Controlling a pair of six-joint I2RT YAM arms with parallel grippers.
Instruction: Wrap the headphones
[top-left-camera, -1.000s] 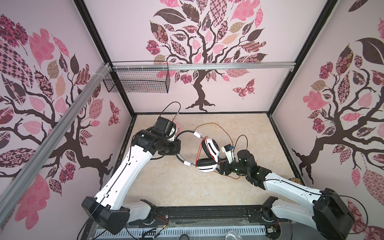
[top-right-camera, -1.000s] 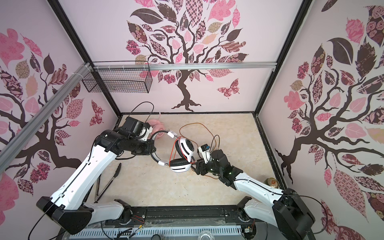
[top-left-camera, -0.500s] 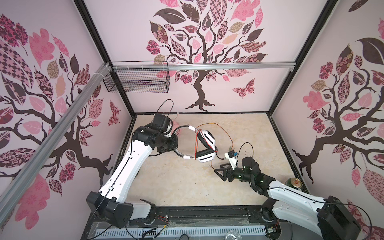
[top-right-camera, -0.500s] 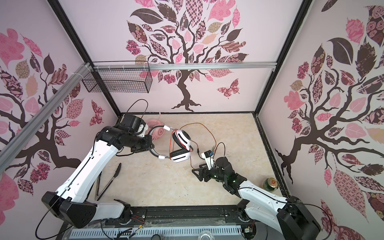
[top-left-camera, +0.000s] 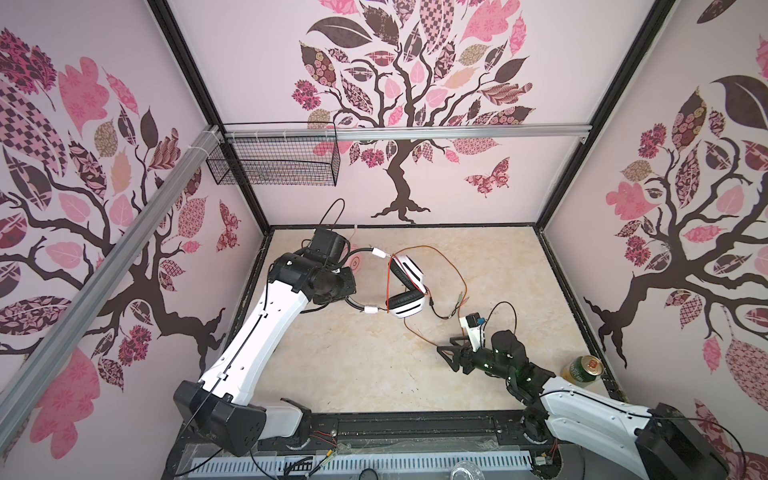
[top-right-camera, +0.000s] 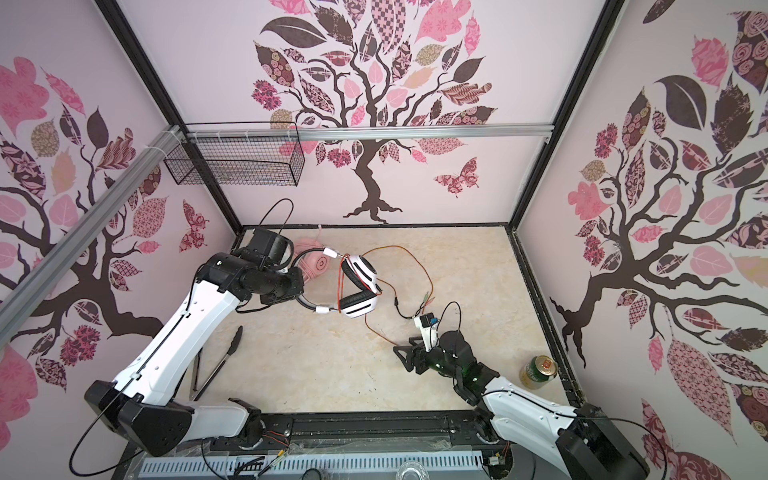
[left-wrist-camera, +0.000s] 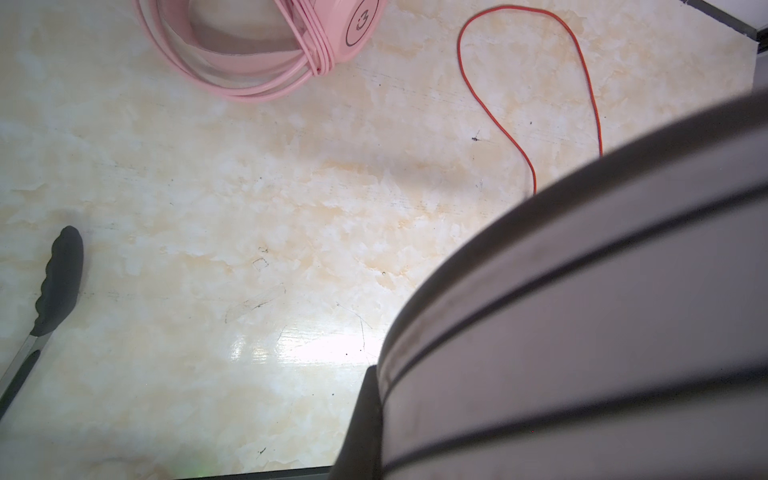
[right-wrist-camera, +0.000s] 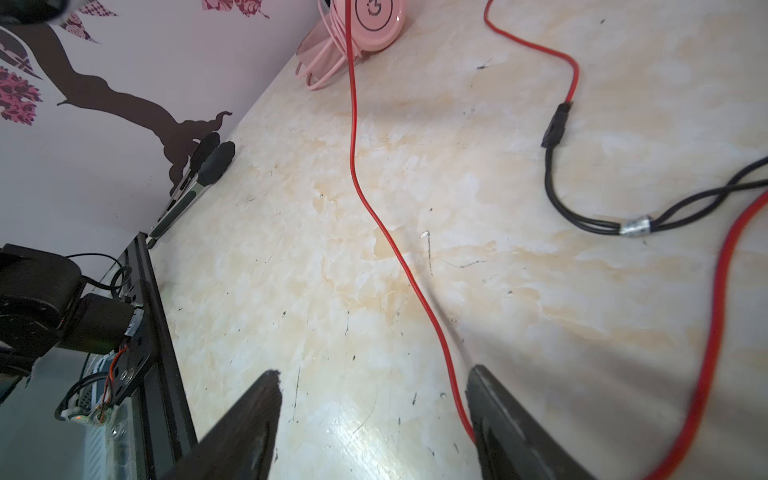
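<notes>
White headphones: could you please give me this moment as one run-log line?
left gripper: shut on white headphones headband | right gripper: open, orange-red cable between jaws, ungripped | pink headphones: on table, cable wound

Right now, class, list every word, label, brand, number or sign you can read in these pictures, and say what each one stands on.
"G": a single letter-like mark inside a ring, on the ear cup of the pink headphones.
Label on the green can: there is printing on it, but it is too small and blurred to read.
No other writing shows in any view.
</notes>
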